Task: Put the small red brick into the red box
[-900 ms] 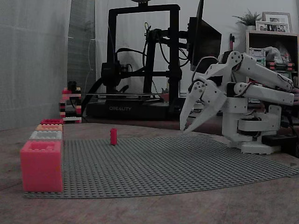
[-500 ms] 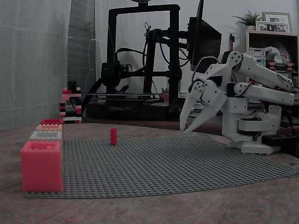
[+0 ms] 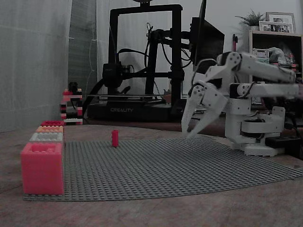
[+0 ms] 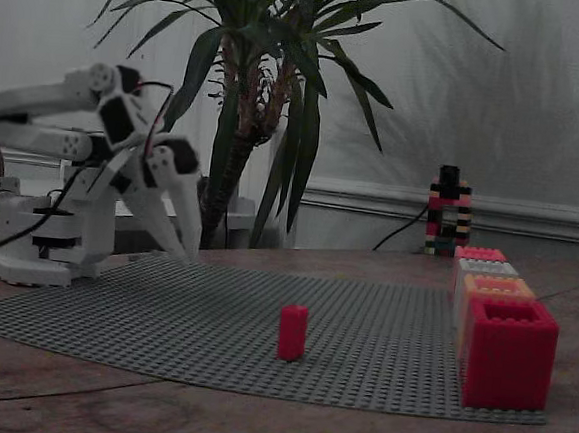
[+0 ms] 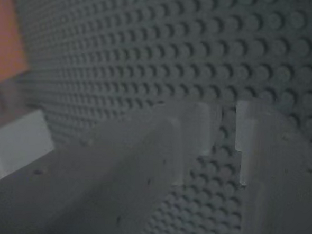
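Observation:
The small red brick stands upright and alone on the grey studded baseplate. The red box is the crimson one at the end of a row of boxes; in a fixed view the red box sits farthest back. My white gripper hangs tips-down just above the baseplate's edge by the arm's base, well away from the brick. Its fingertips lie close together with only a thin slit between them, holding nothing.
The row also holds a pink-red box, a grey box and an orange box. A striped brick tower stands behind the row. A 3D printer and a potted plant are off the plate.
The arm's upper links have risen and levelled out, and the gripper has swung slightly left and tipped more steeply down. The brick has not moved.

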Motion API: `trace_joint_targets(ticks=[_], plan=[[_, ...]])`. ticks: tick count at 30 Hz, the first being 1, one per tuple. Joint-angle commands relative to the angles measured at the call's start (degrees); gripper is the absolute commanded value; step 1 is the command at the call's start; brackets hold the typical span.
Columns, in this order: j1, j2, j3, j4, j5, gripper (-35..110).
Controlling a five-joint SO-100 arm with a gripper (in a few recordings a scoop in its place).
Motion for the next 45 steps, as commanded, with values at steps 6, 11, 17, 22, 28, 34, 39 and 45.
trace_joint_targets(ticks=[6,11,17,22,28,34,39,45], plan=[[8.61,-36.12,-32.96,-5.62,-0.79,0],[12.04,-50.62,-45.88,-5.54,-6.15,2],[12.66,-63.11,-56.6,-5.01,-17.75,4],[15.47,-71.98,-65.65,-3.78,-23.91,6],[18.46,-80.95,-74.36,-3.16,-23.55,12],[19.51,-85.25,-77.17,-2.46,-24.08,15],[20.21,-87.63,-79.45,-0.26,-24.7,15],[20.83,-89.74,-80.51,-0.26,-25.14,15]])
